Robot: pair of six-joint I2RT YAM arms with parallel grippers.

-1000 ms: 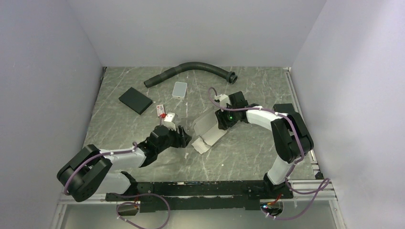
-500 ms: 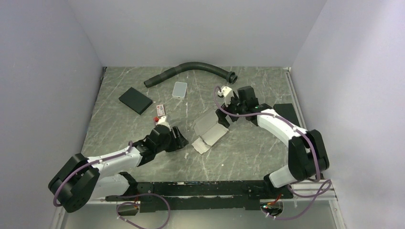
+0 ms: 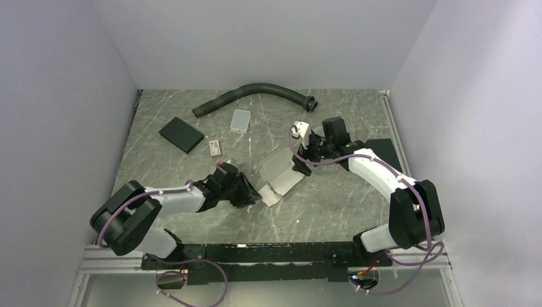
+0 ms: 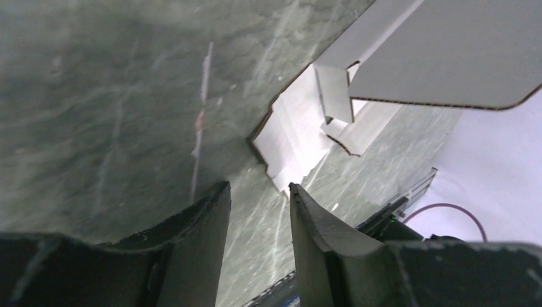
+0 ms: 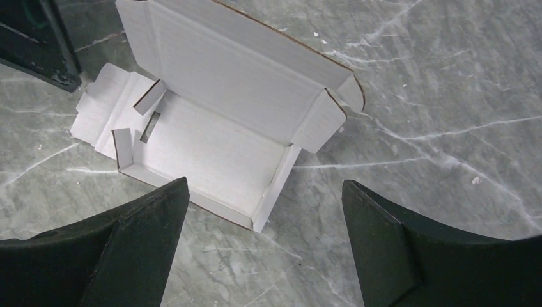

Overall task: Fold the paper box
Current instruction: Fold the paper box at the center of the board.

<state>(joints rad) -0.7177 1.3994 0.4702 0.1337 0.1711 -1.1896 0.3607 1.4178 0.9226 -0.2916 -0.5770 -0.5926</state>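
Now the left gripper (image 4: 259, 187) has neared the paper box (image 3: 281, 176).

The grey-green marbled table (image 3: 332, 211) carried a creased white cardboard box (image 3: 276, 167) near its middle (flaps partly raised), a flat black rectangular pad (image 3: 181, 134), a rounded light grey tile (image 3: 240, 119), a small red-and-white card (image 3: 215, 148) and a curved black ribbed hose (image 3: 255, 89).

In the left wrist view the paper box (image 4: 441, 57) is cut off by the top and right edges. From above, part of its right side is covered by the right gripper (image 3: 301, 160). The print on the small card (image 3: 215, 148) cannot be read.
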